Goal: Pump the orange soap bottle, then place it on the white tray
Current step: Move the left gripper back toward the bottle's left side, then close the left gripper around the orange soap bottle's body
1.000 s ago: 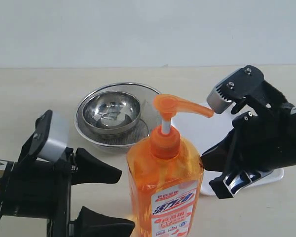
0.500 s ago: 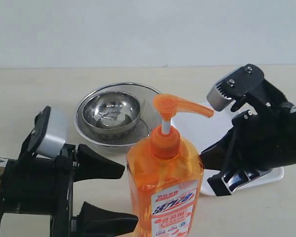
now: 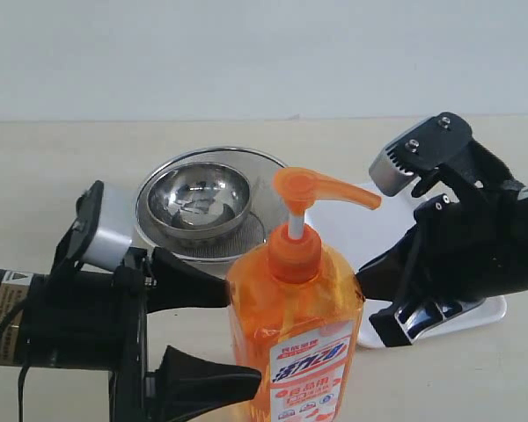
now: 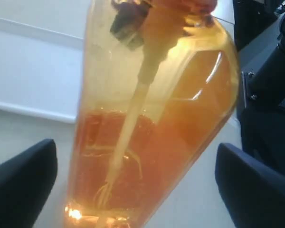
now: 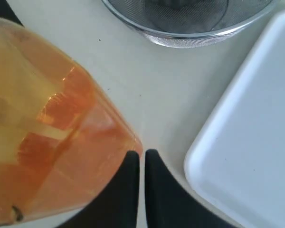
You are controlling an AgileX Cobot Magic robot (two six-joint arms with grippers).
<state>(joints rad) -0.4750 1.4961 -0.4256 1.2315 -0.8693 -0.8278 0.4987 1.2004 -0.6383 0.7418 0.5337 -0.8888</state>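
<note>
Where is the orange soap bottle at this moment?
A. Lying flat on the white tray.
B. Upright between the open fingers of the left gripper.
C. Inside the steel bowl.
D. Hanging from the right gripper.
B: the soap bottle stands upright with the left gripper open on either side of it, apart from the white tray.

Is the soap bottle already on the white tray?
No, the soap bottle is beside the white tray, with bare table between them.

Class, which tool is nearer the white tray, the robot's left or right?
Right. The right tool is beside the white tray; the left tool stands open around the orange soap bottle, across it from the tray.
</note>
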